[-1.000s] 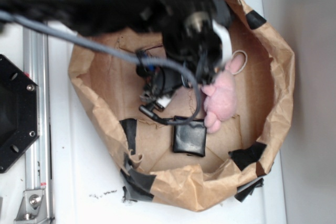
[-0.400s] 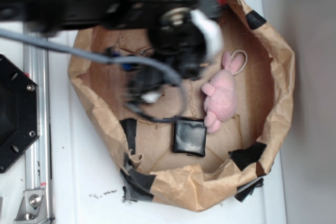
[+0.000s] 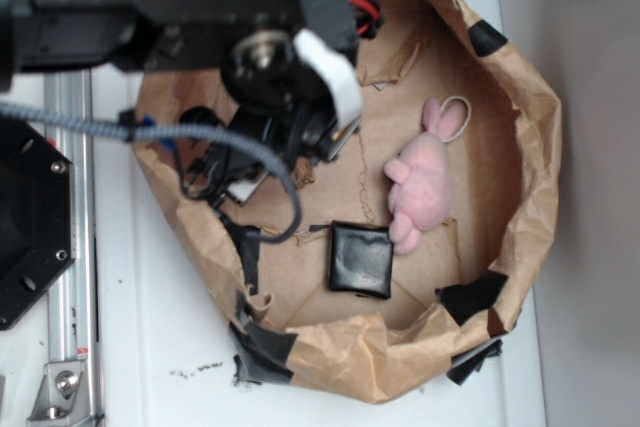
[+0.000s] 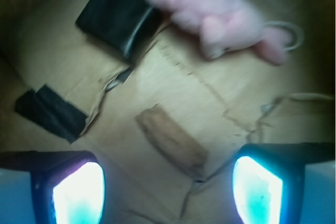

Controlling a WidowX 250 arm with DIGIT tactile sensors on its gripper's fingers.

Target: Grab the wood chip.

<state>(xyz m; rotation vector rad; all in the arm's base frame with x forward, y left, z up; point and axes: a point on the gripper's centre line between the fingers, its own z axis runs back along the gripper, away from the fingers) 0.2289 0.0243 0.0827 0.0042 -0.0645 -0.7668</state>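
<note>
Hovering over the paper-lined bin, the gripper (image 4: 168, 182) stands wide open with nothing between its two lit fingers (image 4: 79, 192), and the wood chip (image 4: 170, 141) lies flat on the brown paper floor (image 4: 210, 93) just ahead of the gap, angled diagonally. Scanning left to right in the wrist view: a strip of black tape (image 4: 50, 114) and a torn paper flap sit left of the chip, the glossy black block (image 4: 116, 17) lies beyond it, the pink plush (image 4: 220, 17) farther right. The danger, as I read it, is the chip's slant: a close across its length could skid it aside, or a finger could snag that loose paper edge and pinch paper instead of wood.
</note>
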